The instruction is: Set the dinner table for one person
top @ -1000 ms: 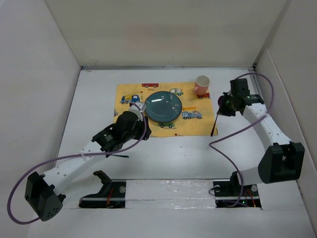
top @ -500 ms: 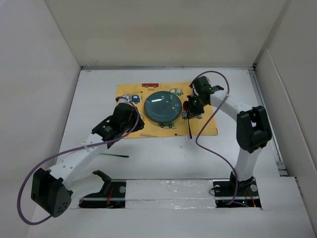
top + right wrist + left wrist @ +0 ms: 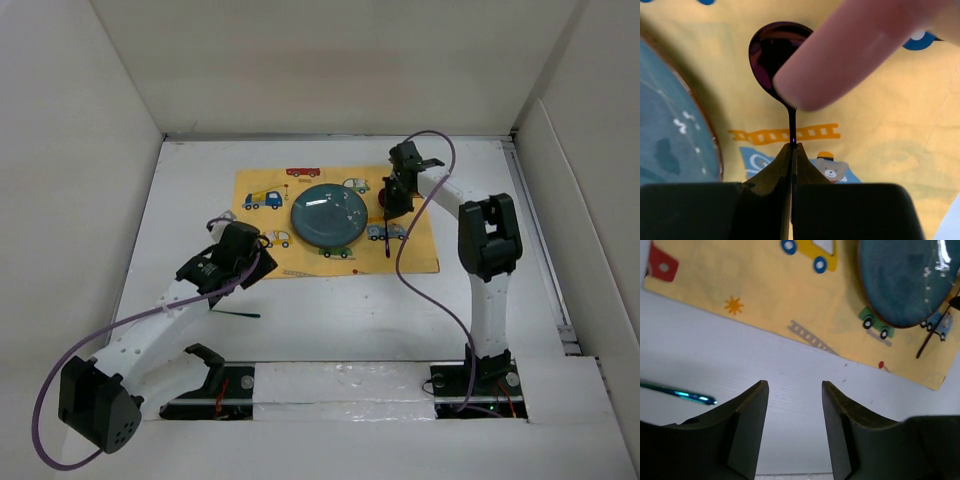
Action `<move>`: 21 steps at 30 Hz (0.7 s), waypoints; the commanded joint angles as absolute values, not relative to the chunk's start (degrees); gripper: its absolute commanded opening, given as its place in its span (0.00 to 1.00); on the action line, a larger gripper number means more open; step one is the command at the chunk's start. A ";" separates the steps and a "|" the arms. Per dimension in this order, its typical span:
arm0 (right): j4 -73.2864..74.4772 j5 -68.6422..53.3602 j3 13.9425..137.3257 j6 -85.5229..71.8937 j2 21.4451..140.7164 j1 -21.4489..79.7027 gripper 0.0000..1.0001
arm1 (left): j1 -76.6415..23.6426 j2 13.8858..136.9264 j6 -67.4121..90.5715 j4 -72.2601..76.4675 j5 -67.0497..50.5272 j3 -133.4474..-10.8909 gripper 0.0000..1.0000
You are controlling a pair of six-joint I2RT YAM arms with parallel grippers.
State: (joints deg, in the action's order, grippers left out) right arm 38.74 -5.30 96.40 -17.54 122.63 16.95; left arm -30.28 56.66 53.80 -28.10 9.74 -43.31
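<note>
Right wrist view alone shows the right gripper pinching a glossy thin-stemmed spoon; left gripper is partly open

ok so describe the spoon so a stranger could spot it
Start at the yellow cloth placemat printed with toy cars on the white table, then the round teal plate on it. Right of the plate, the right gripper pinches the glossy dark purple spoon by its thin stem; the other slim utensil lies off the mat.
</note>
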 commanded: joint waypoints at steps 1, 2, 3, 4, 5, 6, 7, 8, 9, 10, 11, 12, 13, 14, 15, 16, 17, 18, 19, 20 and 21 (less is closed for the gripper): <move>37.80 -1.41 99.06 -17.66 122.87 17.14 0.00 | -28.83 54.58 60.20 -34.61 9.14 -39.91 0.45; 37.36 -0.97 98.53 -17.93 122.78 17.14 0.06 | -28.83 54.41 62.29 -35.67 9.40 -39.82 0.46; 36.57 -1.31 97.92 -18.10 122.17 17.14 0.10 | -28.83 54.40 63.36 -36.81 10.36 -39.90 0.47; 35.08 -2.45 96.17 -18.63 121.30 17.14 0.26 | -28.31 54.93 66.68 -40.74 11.59 -40.77 0.54; 35.07 -2.46 96.15 -18.63 121.29 17.14 0.26 | -28.30 55.54 66.71 -40.78 12.12 -40.78 0.54; 34.11 -2.98 95.46 -18.81 120.24 17.14 0.32 | -28.30 56.42 67.49 -41.83 12.48 -41.13 0.56; 33.75 -4.21 94.84 -18.90 119.54 17.14 0.37 | -28.30 57.21 68.20 -43.58 12.65 -41.65 0.56; 33.58 -4.65 93.88 -18.98 119.01 17.75 0.44 | -27.69 59.04 68.73 -44.29 13.18 -41.92 0.56; 33.57 -4.92 93.52 -19.16 117.52 17.75 0.47 | -27.69 60.11 69.95 -44.91 13.18 -42.01 0.56; 33.49 -4.92 93.08 -19.33 116.73 18.28 0.49 | -27.69 60.99 70.31 -45.17 13.27 -42.27 0.57; 33.31 -5.70 91.95 -19.51 115.76 18.28 0.54 | -27.16 62.65 70.31 -45.18 12.75 -42.36 0.57; 32.88 -6.15 91.24 -19.69 114.71 18.80 0.57 | -26.29 63.45 71.01 -45.26 12.48 -42.54 0.56; 32.70 -6.59 90.45 -19.95 112.26 18.81 0.58 | -25.67 63.98 71.28 -45.18 12.22 -42.63 0.56; 32.52 -7.37 89.57 -20.13 110.93 19.50 0.60 | -25.14 64.51 71.63 -45.35 12.30 -42.63 0.56; 32.17 -7.99 87.39 -20.13 109.61 19.51 0.62 | -24.61 64.51 72.24 -45.70 12.65 -42.63 0.55; 32.17 -8.69 86.58 -19.95 108.29 20.21 0.62 | -23.04 64.42 73.29 -46.31 13.00 -42.37 0.54; 32.34 -9.22 85.35 -19.69 105.41 20.21 0.62 | -21.72 63.73 73.30 -46.41 13.36 -41.84 0.53; 31.82 -9.23 82.38 -19.69 103.90 21.87 0.62 | -19.79 63.29 72.95 -46.49 13.27 -41.23 0.50; 31.12 -8.88 80.61 -19.77 102.32 22.49 0.62 | -15.34 63.02 71.99 -47.02 13.01 -40.35 0.49; 30.42 -8.88 78.77 -20.04 98.91 23.02 0.62 | -13.21 62.06 70.76 -46.67 12.66 -40.25 0.48; 29.37 -8.96 77.10 -20.21 97.14 23.90 0.61 | -10.92 61.53 69.79 -46.32 12.40 -39.99 0.47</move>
State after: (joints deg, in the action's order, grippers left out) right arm 33.15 -7.55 80.29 -19.84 102.94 21.56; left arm -16.10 64.10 69.76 -43.62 10.68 -40.21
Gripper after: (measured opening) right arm 0.615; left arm 0.474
